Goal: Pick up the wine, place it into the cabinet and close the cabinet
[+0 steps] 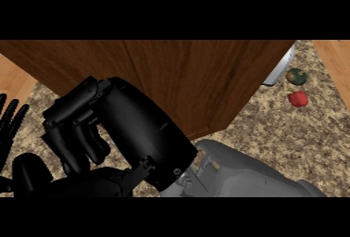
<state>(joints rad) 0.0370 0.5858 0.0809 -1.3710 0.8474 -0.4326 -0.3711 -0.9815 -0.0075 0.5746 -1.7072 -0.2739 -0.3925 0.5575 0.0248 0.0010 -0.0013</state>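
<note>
My right hand (140, 132) fills the middle of the head view, raised close to the camera with its back towards me. Its fingers (80, 134) curl down at the left, and nothing shows inside them. It hangs in front of the brown wooden cabinet (184, 74), whose near corner points towards me. A silver-white object shows behind the cabinet's right side. No wine bottle shows anywhere in the view. My left hand (9, 121) rests at the left edge, open with its fingers up.
A green and brown round vegetable (296, 76) and a red pepper (298, 98) lie on the speckled counter (294, 139) to the right of the cabinet. My grey right forearm (239, 173) comes in from the lower edge.
</note>
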